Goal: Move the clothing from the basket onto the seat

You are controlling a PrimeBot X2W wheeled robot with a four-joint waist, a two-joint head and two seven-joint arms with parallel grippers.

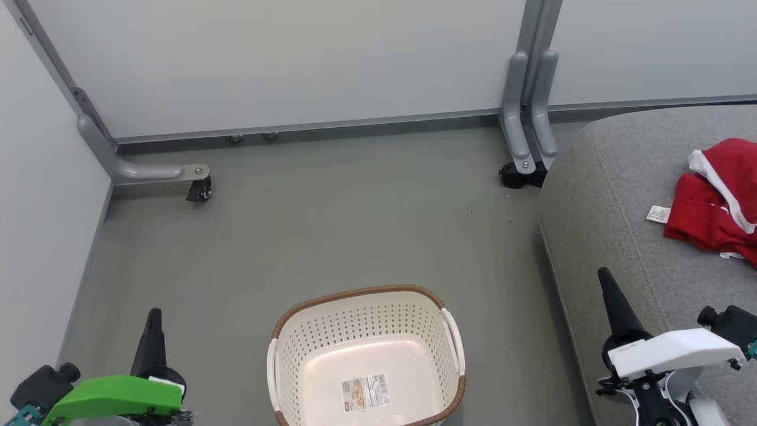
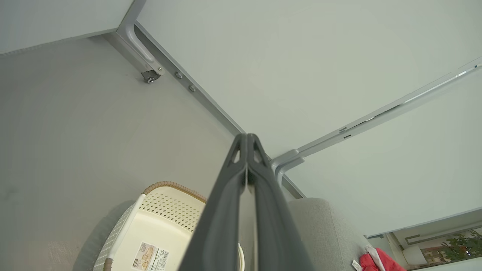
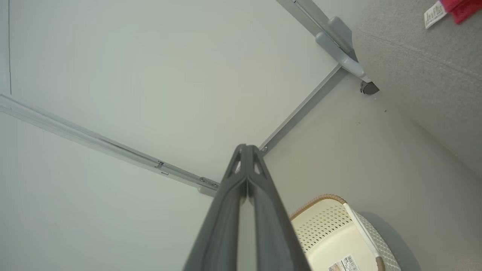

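Head view: basket (image 1: 361, 291) on the floor btw both arms, empty bar a label (image 1: 366, 391) on its bottom. Clothing (image 1: 718, 207) lies on the seat (image 1: 603, 195), well in from its left edge and cut by the frame, so long axis unclear. It's ahead & right of right gripper (image 1: 605, 278), the nearer one; left gripper (image 1: 154, 322) well apart. Both fingers pressed together, holding nothing. Looks done.

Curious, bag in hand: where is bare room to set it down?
Floor between the basket and the partition wall is bare. So is the sofa cushion left of the red clothing. The basket holds just a label. Crowded: the cushion's right end.
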